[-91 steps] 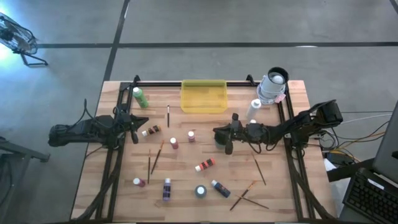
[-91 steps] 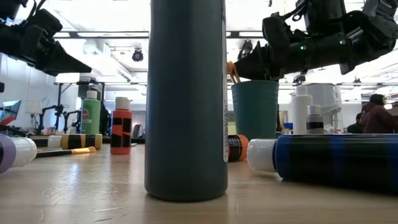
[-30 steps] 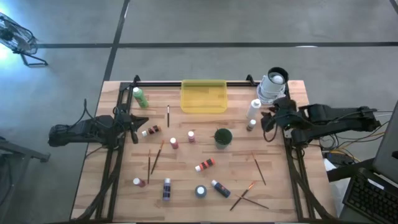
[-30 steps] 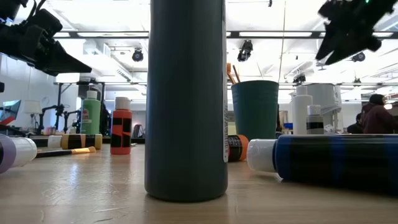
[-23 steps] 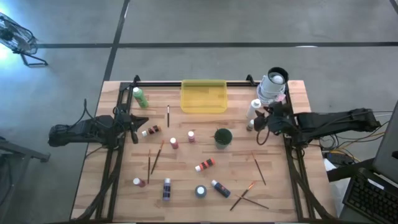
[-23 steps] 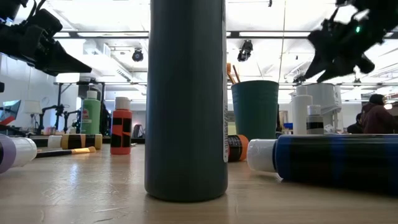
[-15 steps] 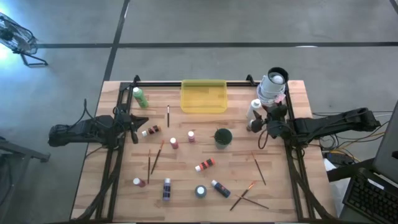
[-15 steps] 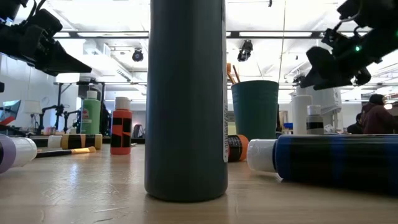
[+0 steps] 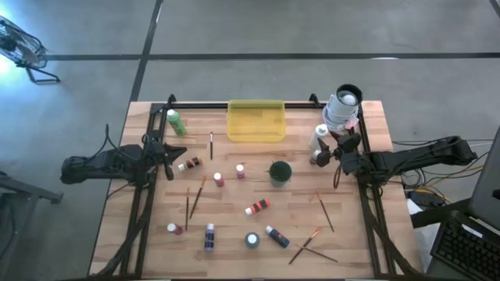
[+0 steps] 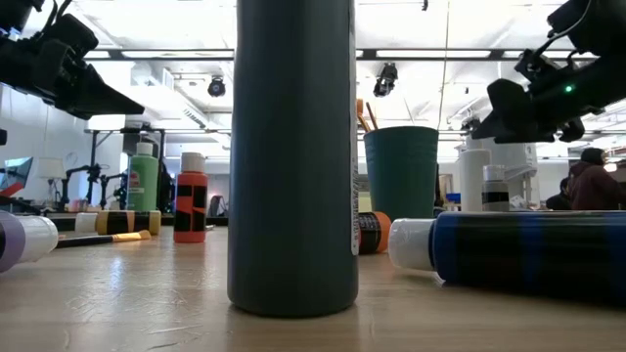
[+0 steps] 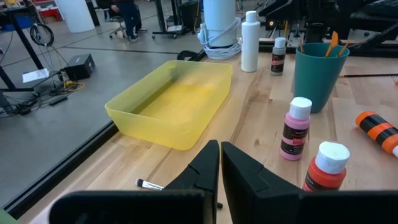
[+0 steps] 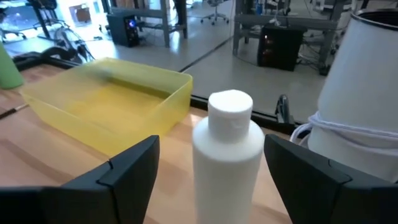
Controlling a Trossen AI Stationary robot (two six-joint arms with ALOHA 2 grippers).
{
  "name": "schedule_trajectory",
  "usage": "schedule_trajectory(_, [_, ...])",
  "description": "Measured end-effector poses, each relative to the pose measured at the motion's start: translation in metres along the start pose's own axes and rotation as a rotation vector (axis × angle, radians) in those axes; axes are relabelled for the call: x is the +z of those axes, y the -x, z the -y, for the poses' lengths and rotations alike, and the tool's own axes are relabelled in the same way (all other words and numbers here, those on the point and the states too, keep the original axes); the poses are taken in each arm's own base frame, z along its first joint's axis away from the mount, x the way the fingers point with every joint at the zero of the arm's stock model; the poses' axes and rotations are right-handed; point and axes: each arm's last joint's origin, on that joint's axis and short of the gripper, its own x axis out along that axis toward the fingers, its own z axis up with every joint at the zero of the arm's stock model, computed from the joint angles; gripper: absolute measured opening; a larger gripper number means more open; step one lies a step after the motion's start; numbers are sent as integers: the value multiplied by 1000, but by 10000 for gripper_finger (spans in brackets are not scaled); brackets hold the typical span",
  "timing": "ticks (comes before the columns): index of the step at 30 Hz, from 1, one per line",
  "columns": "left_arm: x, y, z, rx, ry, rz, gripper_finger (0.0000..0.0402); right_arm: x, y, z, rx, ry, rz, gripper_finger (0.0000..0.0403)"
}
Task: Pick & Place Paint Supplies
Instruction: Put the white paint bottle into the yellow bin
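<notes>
We log the right claw (image 9: 331, 150) at the far right side of the counter (image 9: 234, 234), level with the tall white bottle (image 12: 227, 162). Its two fingers (image 12: 127, 174) stand wide apart, one on each side of the bottle; in the right wrist view a clear gap shows on both sides, so nothing is gripped. A smaller dark-labelled bottle (image 9: 315, 158) stands just beside the white one, nearer the green cup (image 9: 280, 171), which already holds brushes.

We judge the step in hand to be the approach to the white bottle, before the grasp. The next move calls for bringing the fingers together on the bottle body below the cap without knocking the small neighbour, then lifting and carrying it to the yellow tray (image 9: 255, 121), which appears to hold nothing.

The left claw (image 9: 168, 160) waits at the left side of the counter, fingers nearly together and holding nothing.

Most supplies lie unsorted: the green bottle (image 9: 175, 121) near the far left corner, a red bottle (image 9: 257, 207) on its side mid-counter, several small bottles and loose brushes (image 9: 195, 195) spread toward the near edge.
</notes>
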Motion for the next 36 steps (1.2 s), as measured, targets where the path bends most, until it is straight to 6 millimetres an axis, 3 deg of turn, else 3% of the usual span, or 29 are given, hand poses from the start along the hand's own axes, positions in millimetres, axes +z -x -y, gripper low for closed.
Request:
schedule_trajectory(16, [0,0,0,0,0,0,23,-2,-4,-4,-59,21,46,240])
schedule_trajectory(30, [0,0,0,0,0,0,23,-5,-18,-10,-118,15,48,265])
schedule_trajectory(36, [0,0,0,0,0,0,23,-6,-22,-12,-111,15,40,251])
